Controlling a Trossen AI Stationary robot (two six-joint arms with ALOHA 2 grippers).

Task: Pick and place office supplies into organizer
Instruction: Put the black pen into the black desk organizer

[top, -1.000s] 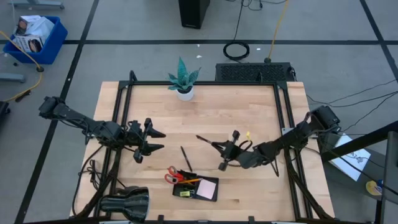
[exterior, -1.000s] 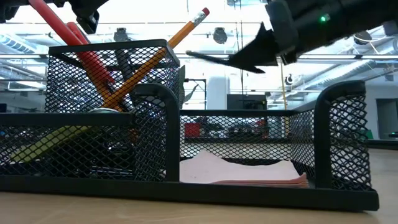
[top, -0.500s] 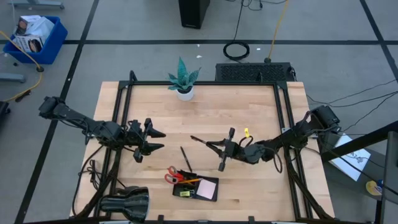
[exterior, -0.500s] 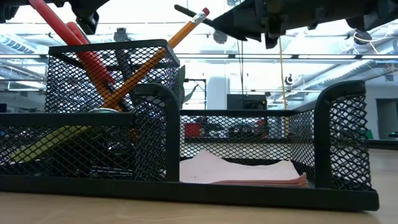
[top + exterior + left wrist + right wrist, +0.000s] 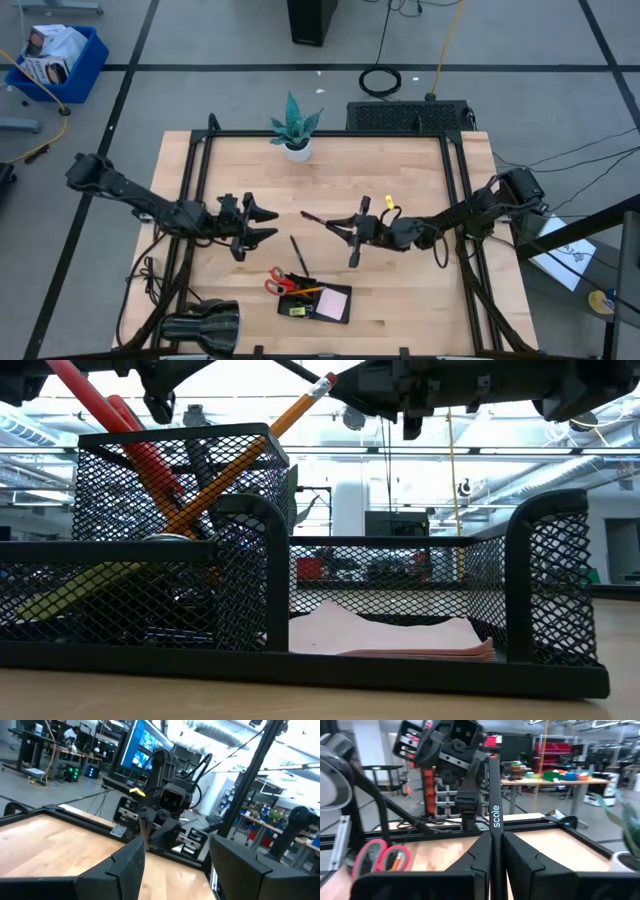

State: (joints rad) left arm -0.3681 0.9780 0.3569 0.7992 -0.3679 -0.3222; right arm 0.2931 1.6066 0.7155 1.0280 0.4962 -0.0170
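My right gripper (image 5: 345, 230) hovers over the table's middle, shut on a thin black pen (image 5: 320, 221) whose free end points to the table's left. My left gripper (image 5: 268, 226) faces it from the left, open and holding nothing; its own view shows the pen (image 5: 142, 827) between its fingers, farther off. The black mesh organizer (image 5: 340, 312) sits near the table's near edge. It holds red-handled scissors (image 5: 275, 282), an orange pencil (image 5: 262, 435), a pale note pad (image 5: 390, 635) and a small yellow piece (image 5: 297, 311). Another black pen (image 5: 298, 255) slants into it. My right gripper pinches the black pen's shaft (image 5: 493, 822) between its two fingers (image 5: 520, 857). The fingers come level from the table's right, and the pen runs on beyond them along their length. The pen is lifted clear of the table, its free end (image 5: 305, 215) toward my left gripper.
A potted teal plant (image 5: 296, 130) stands at the far edge. A black rounded lamp-like cylinder (image 5: 203, 328) lies at the near left corner. Black frame rails (image 5: 455, 190) run along both sides. Bare wood (image 5: 400, 290) lies to the right of the organizer.
My right gripper has carried the pen toward the table's left, and in the low view the pen has climbed to the picture's top. My left gripper has moved toward the table's right, closer to the pen. The organizer and its contents have stayed put.
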